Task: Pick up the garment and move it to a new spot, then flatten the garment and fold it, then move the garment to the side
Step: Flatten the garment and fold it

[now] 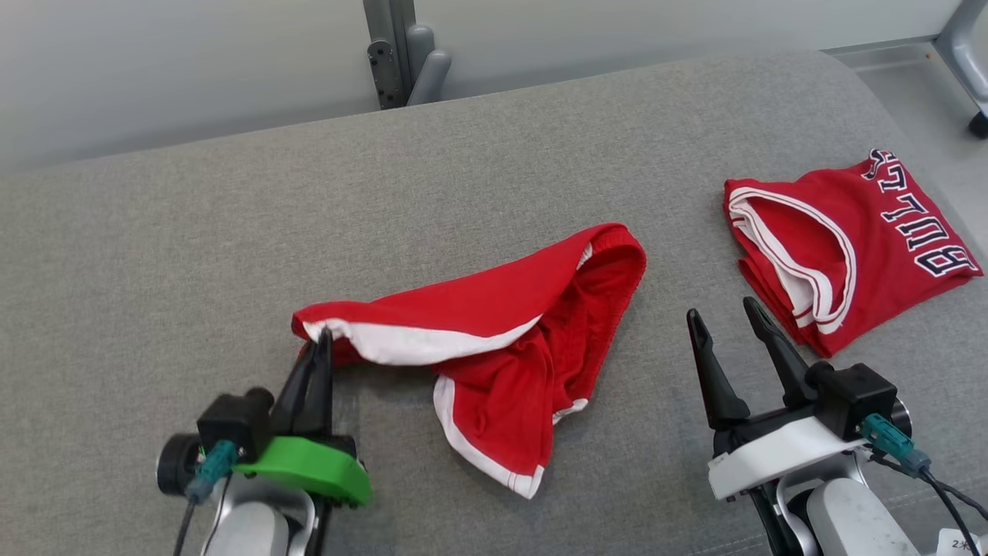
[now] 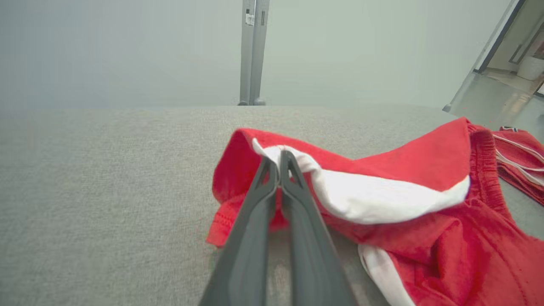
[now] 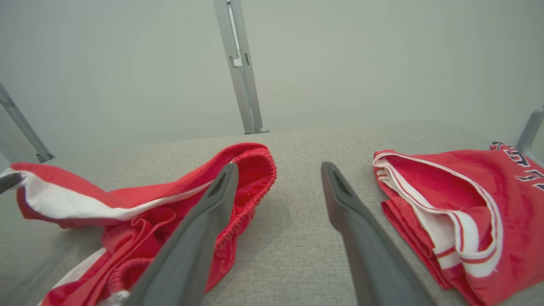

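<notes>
The garment [image 1: 502, 347] is a pair of red shorts with white trim, lying crumpled in the middle of the grey padded table [image 1: 231, 232]. My left gripper [image 1: 323, 340] is shut on the garment's left corner, pinching the white-trimmed hem; in the left wrist view the closed left gripper [image 2: 279, 159] bites the white band of the garment [image 2: 382, 195]. My right gripper [image 1: 725, 313] stands open over bare table to the right of the shorts, holding nothing. In the right wrist view the right gripper [image 3: 278, 168] is spread, with the garment [image 3: 140, 212] to its left.
A folded red Bulls jersey [image 1: 841, 239] lies at the table's right side, also in the right wrist view as the jersey [image 3: 459, 204]. A grey metal post [image 1: 394, 50] rises behind the table's far edge. Floor and a chair leg [image 1: 961, 54] show at the far right.
</notes>
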